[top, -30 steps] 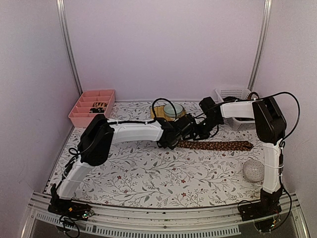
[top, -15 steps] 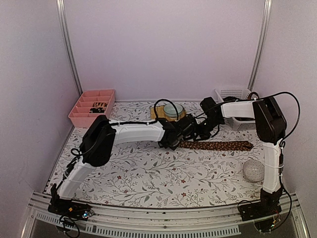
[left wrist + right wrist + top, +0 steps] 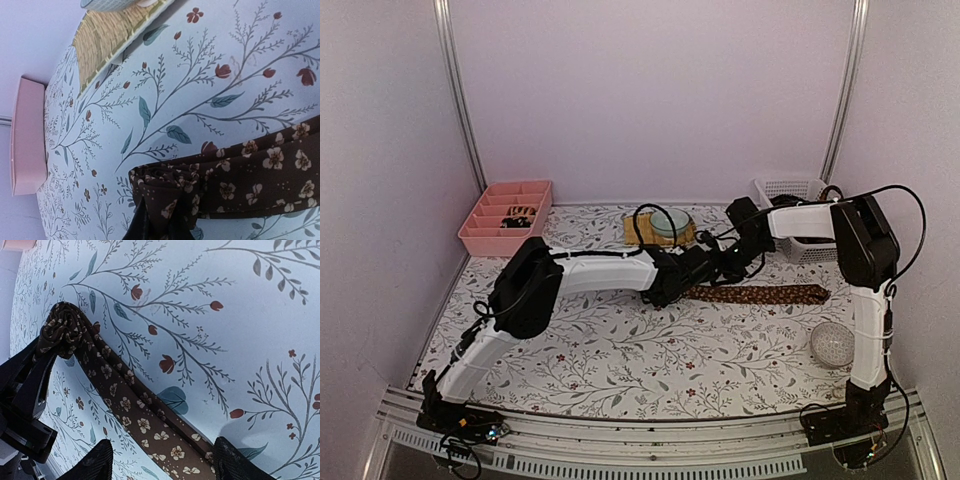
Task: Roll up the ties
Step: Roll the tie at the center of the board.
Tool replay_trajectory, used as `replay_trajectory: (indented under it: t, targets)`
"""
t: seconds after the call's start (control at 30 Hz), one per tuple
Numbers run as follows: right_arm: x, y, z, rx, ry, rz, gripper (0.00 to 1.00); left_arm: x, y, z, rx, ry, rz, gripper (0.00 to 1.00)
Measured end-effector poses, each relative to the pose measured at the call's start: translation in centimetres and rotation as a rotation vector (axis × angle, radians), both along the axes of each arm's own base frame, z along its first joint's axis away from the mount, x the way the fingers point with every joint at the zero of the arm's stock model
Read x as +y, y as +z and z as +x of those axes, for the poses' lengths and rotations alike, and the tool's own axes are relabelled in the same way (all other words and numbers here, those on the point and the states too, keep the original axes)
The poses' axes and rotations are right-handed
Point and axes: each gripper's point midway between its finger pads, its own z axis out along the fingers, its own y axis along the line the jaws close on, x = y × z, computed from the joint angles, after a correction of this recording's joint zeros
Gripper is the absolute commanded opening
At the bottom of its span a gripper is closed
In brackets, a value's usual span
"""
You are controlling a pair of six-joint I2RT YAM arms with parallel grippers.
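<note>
At the upper left of the top view sits the pink plastic compartment tray (image 3: 485, 243), with a small dark bundle in one cell that is too small to make out. It looks parked there as the place for finished rolls.

At centre frame, my left claw (image 3: 159, 220) is clamped tight on the coiled start (image 3: 165, 186) of the dark brown necktie with small cream flowers (image 3: 770, 294). I pinch that end so the first turns cannot spring loose, and so my wrist can wind the cloth around the claw.

To the right, the rest of the tie lies flat and straight on the floral-print desk (image 3: 620, 350), reaching toward the right edge. A straight lie should feed into the roll without twisting.

My right claw (image 3: 162, 445) hangs just beside the left one. Its jaws stand wide either side of the strip and hold nothing. I judge it is there to guide or press the band as it winds.

Further right are the white slatted basket (image 3: 790, 188) at the back and a clear bumpy ball (image 3: 832, 343), both well apart from the work.
</note>
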Motion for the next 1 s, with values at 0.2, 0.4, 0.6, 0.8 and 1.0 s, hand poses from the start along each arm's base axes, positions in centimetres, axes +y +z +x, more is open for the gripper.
replay_trajectory:
  t: [0.2, 0.4, 0.6, 0.8, 1.0]
  targets:
    - [-0.1, -0.2, 0.0, -0.002, -0.004, 0.002, 0.67, 0.3, 0.1, 0.1, -0.011, 0.006, 0.013, 0.02]
    - [-0.1, -0.2, 0.0, -0.001, -0.005, 0.002, 0.66, 0.0, -0.2, -0.1, 0.006, 0.000, -0.005, 0.21]
    - [-0.1, -0.1, 0.0, -0.001, -0.006, 0.003, 0.66, -1.1, -0.6, -0.2, 0.031, -0.023, -0.058, 0.30]
    - [-0.1, -0.1, 0.0, -0.001, -0.006, 0.003, 0.66, -1.9, -1.0, -0.3, 0.056, -0.043, -0.091, 0.39]
    - [-0.1, -0.1, 0.0, 0.000, -0.006, 0.003, 0.66, -2.4, -0.9, -0.3, 0.059, -0.054, -0.120, 0.48]
